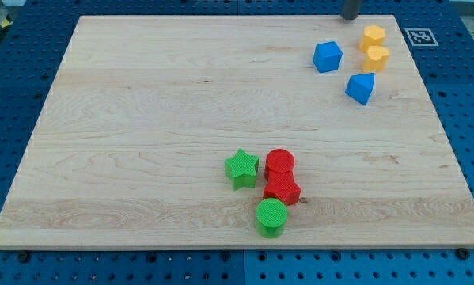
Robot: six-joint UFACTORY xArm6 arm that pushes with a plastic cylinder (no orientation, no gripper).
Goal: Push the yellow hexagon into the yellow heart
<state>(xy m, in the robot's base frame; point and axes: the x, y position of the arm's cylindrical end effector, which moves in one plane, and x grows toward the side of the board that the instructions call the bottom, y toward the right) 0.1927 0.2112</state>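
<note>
Two yellow blocks sit touching each other at the view's top right. The upper one (372, 36) looks like the yellow hexagon. The lower one (376, 58) looks like the yellow heart. My tip (350, 17) shows at the view's top edge as a short dark stub. It stands just up and left of the yellow hexagon, with a small gap between them.
A blue block (327, 56) lies left of the yellow pair and another blue block (360, 87) just below it. Near the view's bottom middle are a green star (241, 168), a red cylinder (280, 162), a red block (282, 188) and a green cylinder (271, 216). The board's top right edge (407, 36) is close to the yellow blocks.
</note>
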